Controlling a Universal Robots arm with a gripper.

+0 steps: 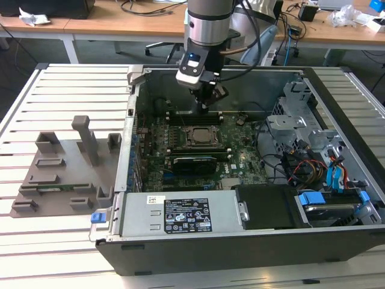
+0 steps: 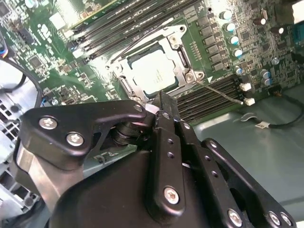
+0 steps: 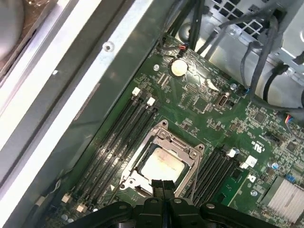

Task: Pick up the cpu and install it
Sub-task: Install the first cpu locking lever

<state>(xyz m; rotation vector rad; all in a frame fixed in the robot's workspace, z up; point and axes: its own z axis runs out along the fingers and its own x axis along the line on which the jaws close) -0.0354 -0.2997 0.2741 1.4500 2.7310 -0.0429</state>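
The cpu (image 3: 162,165) lies flat inside the socket frame (image 3: 182,141) on the motherboard. The jaws, pressed together and seemingly empty, hang just above the frame's edge, tips pointing down at it.

At the top centre of the exterior view, the arm (image 1: 209,24) is a silvery-grey cylinder with a dark band, and black cables (image 1: 258,37) loop beside it. Its pale grey wrist block (image 1: 190,73) carries a small blue light (image 1: 192,58). In the second wrist view, the gripper (image 2: 160,97) is matte black, with angular linkage plates fastened by silver cross-head screws (image 2: 48,123).
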